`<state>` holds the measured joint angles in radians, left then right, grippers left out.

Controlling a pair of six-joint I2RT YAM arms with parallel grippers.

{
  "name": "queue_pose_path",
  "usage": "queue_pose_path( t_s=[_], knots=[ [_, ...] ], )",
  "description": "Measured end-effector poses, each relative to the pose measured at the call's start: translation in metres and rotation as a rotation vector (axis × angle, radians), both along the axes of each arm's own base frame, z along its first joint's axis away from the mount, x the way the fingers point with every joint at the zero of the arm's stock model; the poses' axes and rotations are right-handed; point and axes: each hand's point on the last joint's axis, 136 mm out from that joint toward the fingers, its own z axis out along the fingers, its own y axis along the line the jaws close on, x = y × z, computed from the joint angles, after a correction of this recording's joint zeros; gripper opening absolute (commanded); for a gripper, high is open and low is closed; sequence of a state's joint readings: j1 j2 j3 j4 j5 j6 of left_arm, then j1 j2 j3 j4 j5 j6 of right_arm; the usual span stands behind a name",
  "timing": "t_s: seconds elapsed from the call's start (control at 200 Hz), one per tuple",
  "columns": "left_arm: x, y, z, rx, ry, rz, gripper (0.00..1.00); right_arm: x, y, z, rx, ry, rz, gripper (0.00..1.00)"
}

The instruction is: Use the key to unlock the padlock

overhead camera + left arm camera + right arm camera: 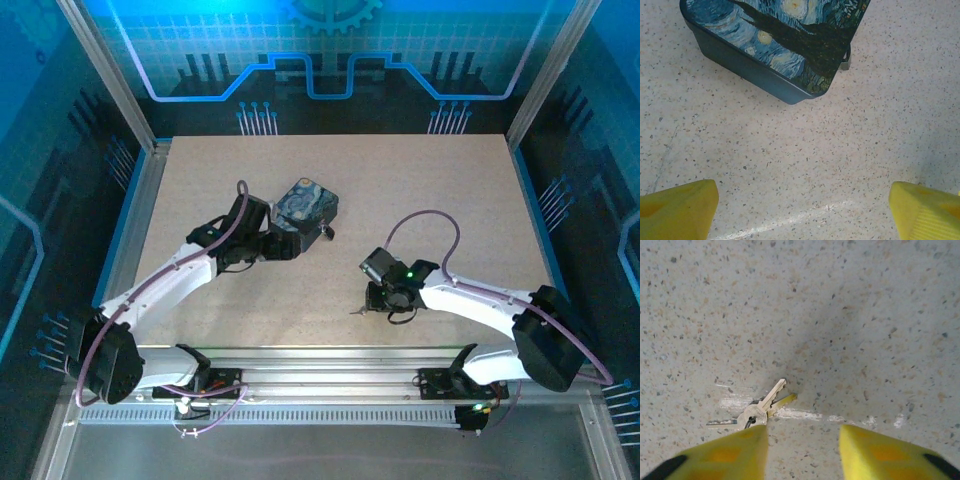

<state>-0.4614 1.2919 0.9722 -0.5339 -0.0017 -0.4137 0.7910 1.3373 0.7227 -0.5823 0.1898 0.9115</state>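
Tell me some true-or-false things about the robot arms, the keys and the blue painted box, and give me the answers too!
1. The key lies on the table. True.
2. The right gripper is holding the key. False: its fingers are apart and the key lies on the table just ahead of them.
3. The left gripper is open and faces the tin. True.
4. The padlock sits on top of the tin. False: it is beside the tin, at its edge.
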Motion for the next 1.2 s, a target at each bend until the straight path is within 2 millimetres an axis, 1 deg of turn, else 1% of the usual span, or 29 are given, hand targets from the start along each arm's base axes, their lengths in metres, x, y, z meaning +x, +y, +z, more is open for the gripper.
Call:
queue_pose_path(
  t_s=[0.135, 0.42, 0.47, 0.64, 0.71, 0.81, 0.935, 1.045, 1.121, 1.201],
  knots=[
    [-0.001, -0.003, -0.004, 0.001, 0.015, -0.009, 0.89, -0.004, 0.007, -0.004, 0.026, 0.019, -0.018, 0.47],
    [-0.003, -0.007, -0.007, -0.002, 0.027, -0.023, 0.89, -0.010, 0.027, -0.026, 0.045, 0.083, -0.027, 0.42],
    [-0.003, -0.007, -0.008, -0.002, 0.028, -0.023, 0.89, -0.010, 0.028, -0.029, 0.031, 0.089, -0.028, 0.41],
    [-0.003, -0.007, -0.008, -0.001, 0.027, -0.024, 0.89, -0.009, 0.028, -0.030, 0.005, 0.110, -0.048, 0.39],
    [-0.003, -0.007, -0.008, -0.001, 0.027, -0.024, 0.89, -0.009, 0.027, -0.030, 0.002, 0.110, -0.058, 0.36],
    [-0.003, -0.007, -0.008, -0.001, 0.027, -0.024, 0.89, -0.009, 0.027, -0.030, 0.001, 0.111, -0.071, 0.28],
    [-0.003, -0.007, -0.008, -0.001, 0.027, -0.024, 0.89, -0.007, 0.029, -0.031, 0.024, 0.102, -0.090, 0.25],
    [-0.003, -0.007, -0.008, -0.001, 0.027, -0.023, 0.89, -0.006, 0.031, -0.031, 0.039, 0.097, -0.106, 0.19],
    [-0.002, -0.007, -0.008, -0.001, 0.026, -0.023, 0.89, -0.004, 0.034, -0.030, 0.056, 0.089, -0.107, 0.12],
    [-0.003, -0.007, -0.011, -0.001, 0.028, -0.023, 0.89, 0.000, 0.041, -0.030, 0.087, 0.081, -0.110, 0.10]
  ],
)
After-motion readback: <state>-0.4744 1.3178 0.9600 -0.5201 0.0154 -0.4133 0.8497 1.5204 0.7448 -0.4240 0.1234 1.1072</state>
